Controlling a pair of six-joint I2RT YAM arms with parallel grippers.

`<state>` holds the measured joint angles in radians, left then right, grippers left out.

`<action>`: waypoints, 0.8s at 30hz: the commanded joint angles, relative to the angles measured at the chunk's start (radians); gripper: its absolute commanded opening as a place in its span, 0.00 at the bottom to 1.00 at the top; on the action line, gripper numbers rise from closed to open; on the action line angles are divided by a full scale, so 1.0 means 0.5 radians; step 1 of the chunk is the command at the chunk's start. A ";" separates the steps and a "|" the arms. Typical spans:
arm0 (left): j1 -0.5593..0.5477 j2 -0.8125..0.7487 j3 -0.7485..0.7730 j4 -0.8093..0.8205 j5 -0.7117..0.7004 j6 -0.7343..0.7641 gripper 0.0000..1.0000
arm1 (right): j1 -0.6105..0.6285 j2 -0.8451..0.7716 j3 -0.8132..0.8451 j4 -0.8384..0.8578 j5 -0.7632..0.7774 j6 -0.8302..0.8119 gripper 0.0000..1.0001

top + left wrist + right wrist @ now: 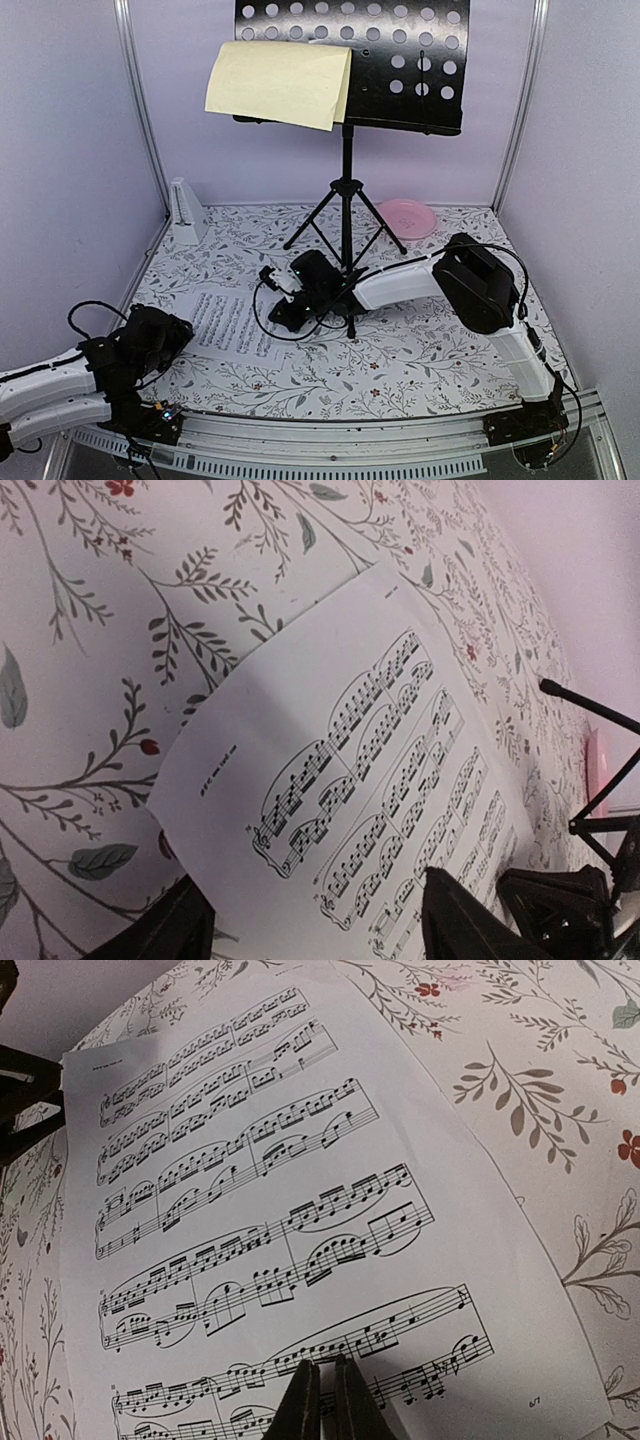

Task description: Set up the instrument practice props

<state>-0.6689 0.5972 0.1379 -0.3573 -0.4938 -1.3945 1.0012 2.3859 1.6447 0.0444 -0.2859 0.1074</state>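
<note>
Right fingers (326, 1405): closed to a thin slit, tips low over the bottom of the white page; nothing shows gripped between them.
Left fingers (178, 330): spread wide and holding nothing; the page's near edge lies between them in the left wrist view.
Table (420, 350): flowered cloth under both sets of fingers.
Music stand (400, 60): upright on its tripod, just beyond the right fingers and rising well above them.
Yellow page (280, 82): on the left half of the stand's desk, high above both sets of fingers.
White page (228, 325): flat on the table between the two sets of fingers.
Metronome (186, 212): upright in the far left corner, well beyond the left fingers.
Step in hand: by my reading, picking up the white page, the one prop not yet in place.
Next move: a flat sheet gives the fingers no edge to close on, so one corner must probably be lifted or slid clear. Then it needs a light pinch and a carry up to the bare right half of the stand, without knocking the yellow page.
</note>
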 commanded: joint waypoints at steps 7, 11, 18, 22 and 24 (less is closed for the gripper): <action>0.251 0.230 -0.095 0.671 0.177 0.407 0.54 | 0.050 -0.028 -0.137 0.006 -0.207 0.069 0.08; 0.379 0.417 -0.065 0.752 0.272 0.484 0.46 | 0.072 -0.134 -0.218 0.093 -0.322 0.111 0.08; 0.469 0.564 0.147 0.725 0.432 0.781 0.02 | 0.077 -0.394 -0.382 0.197 -0.444 0.127 0.17; 0.451 0.411 0.298 0.557 0.508 1.046 0.00 | 0.070 -0.710 -0.529 0.255 -0.448 0.117 0.36; 0.427 0.287 0.364 0.458 0.509 1.177 0.00 | 0.047 -0.858 -0.603 0.280 -0.458 0.119 0.48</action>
<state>-0.4461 0.8349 0.2539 -0.0509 -0.2745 -0.9737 1.0359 2.1433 1.3891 0.1162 -0.4839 0.1673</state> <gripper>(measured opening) 0.012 0.395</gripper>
